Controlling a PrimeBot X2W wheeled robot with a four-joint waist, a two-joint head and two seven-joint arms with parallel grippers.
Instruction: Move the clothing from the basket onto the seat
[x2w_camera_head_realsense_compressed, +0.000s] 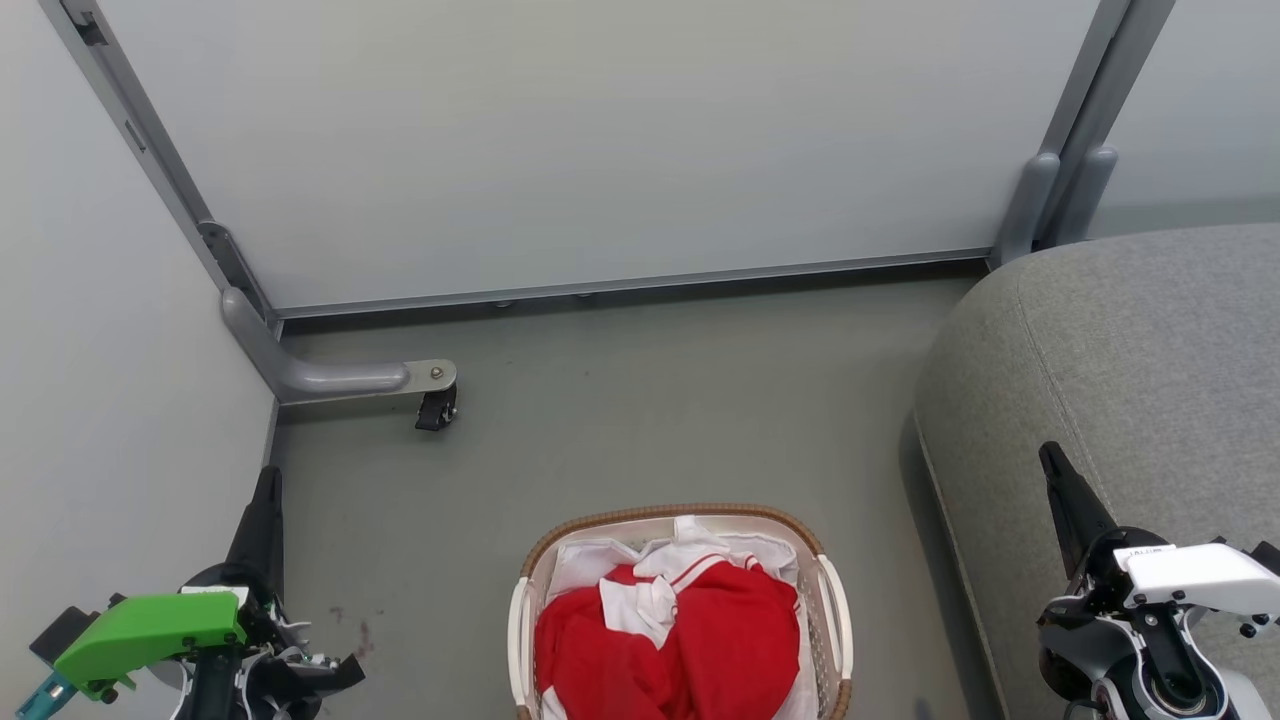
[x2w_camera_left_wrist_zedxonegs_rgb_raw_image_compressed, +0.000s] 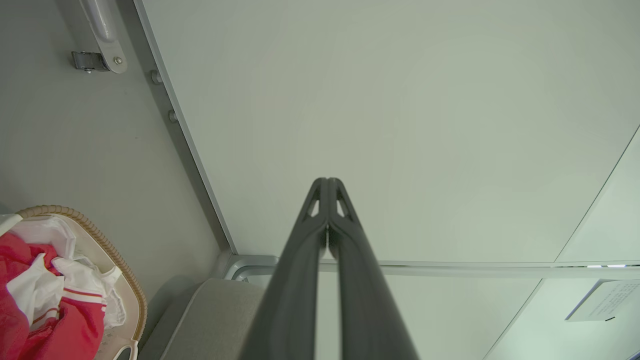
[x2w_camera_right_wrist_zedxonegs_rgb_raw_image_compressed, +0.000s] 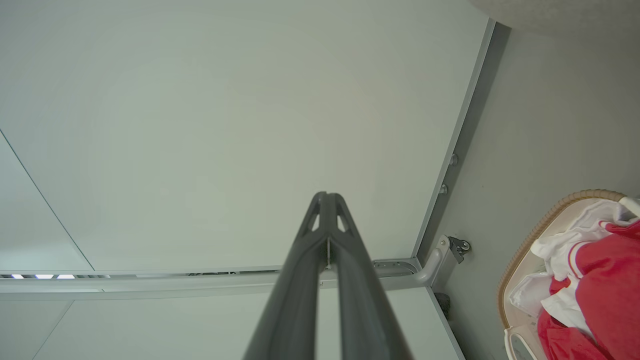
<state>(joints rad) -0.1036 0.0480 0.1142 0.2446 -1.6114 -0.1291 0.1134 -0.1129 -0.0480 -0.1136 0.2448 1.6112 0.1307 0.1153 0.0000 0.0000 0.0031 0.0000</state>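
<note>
While left gripper (x2w_camera_head_realsense_compressed: 268, 480) and right gripper (x2w_camera_head_realsense_compressed: 1050, 457) stand closed and empty, we log the clothing (x2w_camera_head_realsense_compressed: 690, 630) bottom-centre between them, seemingly equidistant, the seat (x2w_camera_head_realsense_compressed: 1150, 340) at frame right.

This looks like a staged home corner inside a lab. Pale partition panels (x2w_camera_head_realsense_compressed: 600, 140) across the top stand on metal feet with a castor (x2w_camera_head_realsense_compressed: 437, 408) at centre left. A grey sofa (x2w_camera_head_realsense_compressed: 1130, 350) sits at right, and a laundry basket (x2w_camera_head_realsense_compressed: 690, 515) at bottom centre.

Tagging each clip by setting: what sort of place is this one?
Probably a staged home corner in a lab: pale partition panels on a wheeled foot, a grey sofa, a basket of red clothing.
</note>
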